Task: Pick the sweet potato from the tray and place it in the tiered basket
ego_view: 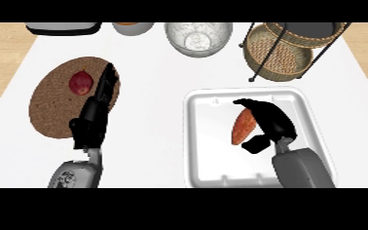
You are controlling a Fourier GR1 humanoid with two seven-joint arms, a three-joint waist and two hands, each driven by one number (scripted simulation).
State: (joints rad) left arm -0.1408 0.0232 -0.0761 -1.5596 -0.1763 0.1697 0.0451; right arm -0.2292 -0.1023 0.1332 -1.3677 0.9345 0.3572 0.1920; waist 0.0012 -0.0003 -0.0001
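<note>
An orange-brown sweet potato (241, 126) lies lengthwise in the white tray (208, 165) at the lower right. My right hand (274, 121) is low over the tray, right beside the potato. Its fingers run along the potato's right side and reach past its far tip, while the thumb (253, 144) sits by the near end. The potato stays mostly in sight and the hand is open. The wicker tiered basket (286, 51) on a black wire frame stands at the back right. My left hand (95, 114) rests open on the left, fingers straight and pointing away.
A round brown board (54, 102) with a dark red vegetable (81, 82) lies on the left, partly under my left hand. A glass bowl (199, 39), a small grey bowl with something orange in it and a grey container (61, 28) line the back edge.
</note>
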